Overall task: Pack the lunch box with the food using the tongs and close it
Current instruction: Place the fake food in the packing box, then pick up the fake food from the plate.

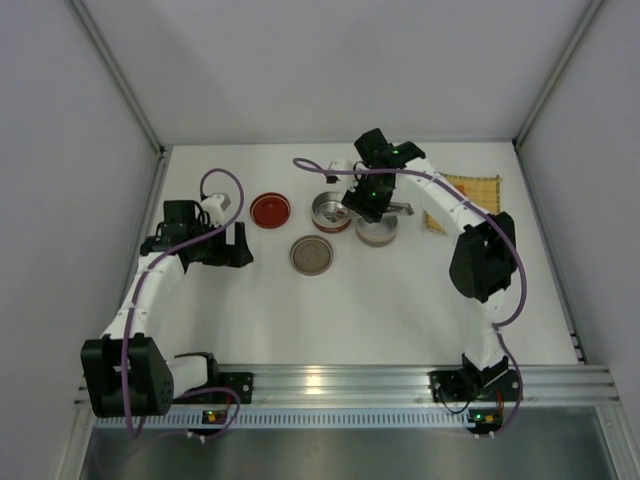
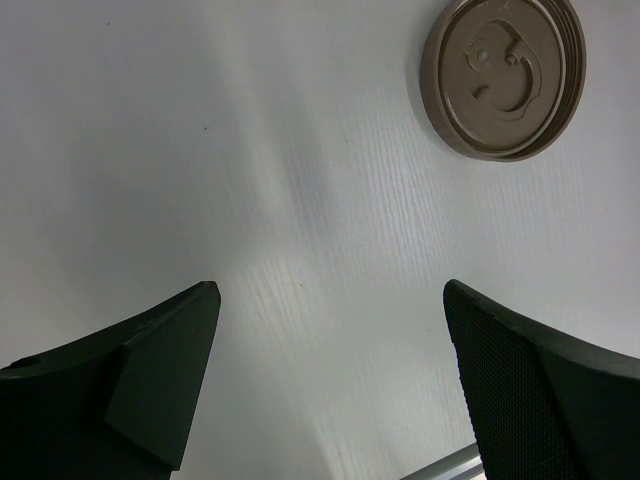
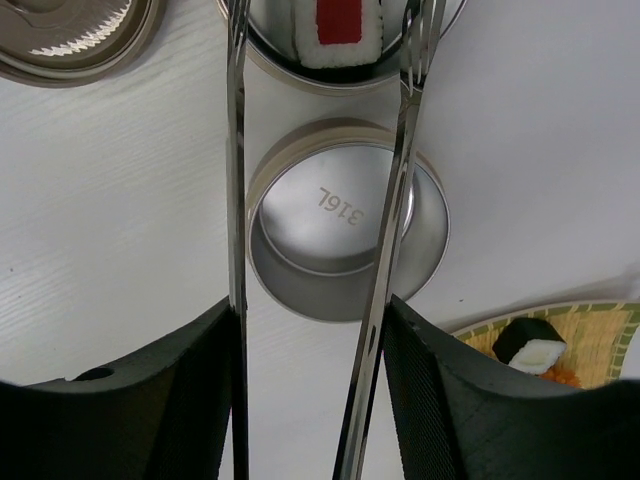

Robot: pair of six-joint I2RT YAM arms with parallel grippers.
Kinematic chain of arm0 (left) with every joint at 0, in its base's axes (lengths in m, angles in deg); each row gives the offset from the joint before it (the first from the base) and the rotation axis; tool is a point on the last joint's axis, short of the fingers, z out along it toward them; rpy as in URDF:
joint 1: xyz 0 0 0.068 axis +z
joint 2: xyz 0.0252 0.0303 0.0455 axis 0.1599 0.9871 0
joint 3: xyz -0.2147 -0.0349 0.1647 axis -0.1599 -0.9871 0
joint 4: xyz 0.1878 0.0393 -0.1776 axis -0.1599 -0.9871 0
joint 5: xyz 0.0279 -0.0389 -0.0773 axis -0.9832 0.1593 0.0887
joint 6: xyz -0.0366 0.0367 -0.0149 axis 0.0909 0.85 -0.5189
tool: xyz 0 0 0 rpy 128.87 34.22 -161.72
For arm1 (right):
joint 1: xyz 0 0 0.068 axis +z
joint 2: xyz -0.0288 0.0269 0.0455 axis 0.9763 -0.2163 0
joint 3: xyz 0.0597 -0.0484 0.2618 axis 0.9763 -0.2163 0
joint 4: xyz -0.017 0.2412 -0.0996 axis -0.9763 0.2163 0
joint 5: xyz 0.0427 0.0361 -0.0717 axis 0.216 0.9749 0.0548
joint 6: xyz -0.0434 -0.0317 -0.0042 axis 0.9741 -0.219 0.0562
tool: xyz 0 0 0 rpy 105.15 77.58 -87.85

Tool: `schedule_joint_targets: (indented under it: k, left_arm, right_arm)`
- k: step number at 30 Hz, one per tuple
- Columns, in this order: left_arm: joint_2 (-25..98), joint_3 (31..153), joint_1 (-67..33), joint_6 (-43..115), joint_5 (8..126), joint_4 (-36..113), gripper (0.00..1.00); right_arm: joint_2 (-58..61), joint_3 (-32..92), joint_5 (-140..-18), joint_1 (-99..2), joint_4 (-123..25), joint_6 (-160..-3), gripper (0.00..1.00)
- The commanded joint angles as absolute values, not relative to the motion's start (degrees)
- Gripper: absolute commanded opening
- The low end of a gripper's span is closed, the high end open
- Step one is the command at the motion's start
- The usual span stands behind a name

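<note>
So the right gripper (image 3: pixel 310 308) is clamped partway shut on the tongs (image 3: pixel 237 200) — their two arms sit spread against its fingers, with the tips over the far tin (image 3: pixel 300 78), which holds a white-and-red food piece (image 3: pixel 340 25). The near tin (image 3: pixel 345 290) shows a 316L stamp. There's more food (image 3: pixel 530 345) on the yellow mat (image 3: pixel 600 330). The left gripper (image 2: pixel 328 300) gapes wide, holding nothing, above the surface (image 2: pixel 250 150) near a brown lid (image 2: pixel 505 75).

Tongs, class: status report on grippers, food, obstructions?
Right gripper shut on tongs. Left gripper open, empty. White-and-red piece in far tin; near tin empty. Nothing in the way.
</note>
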State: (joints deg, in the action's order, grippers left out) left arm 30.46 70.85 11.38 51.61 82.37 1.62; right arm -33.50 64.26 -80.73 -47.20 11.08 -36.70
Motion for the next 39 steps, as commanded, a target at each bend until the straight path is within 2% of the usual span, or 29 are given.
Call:
schedule_joint_targets:
  k: [1,10,16,29,39]
  left_arm:
    - [30.75,72.29,11.66,52.28,83.83,1.60,0.98]
    - [30.31,72.29,11.66,52.37,84.00,1.51,0.98]
    - [30.13,72.29,11.66,52.46,84.27,1.51,0.98]
    - [30.40,72.47,11.75,52.28,84.44,1.60,0.98]
    - [30.40,72.56,11.66,52.54,84.97,1.16,0.98]
  right_arm:
    - [-33.40,67.77,-81.06,-45.87,13.69,-35.57,0.55]
    - [-28.76,69.44,-79.75,-46.48,11.15,-38.28,0.50]
    - [-23.74,70.32,-75.53,-51.31,9.04,-43.12,0.48]
    - [-16.27,59.34,-70.07,-74.68,6.40,-51.03,0.48]
    - [-16.44,55.29,-69.63,-79.27,9.65,-35.84,0.48]
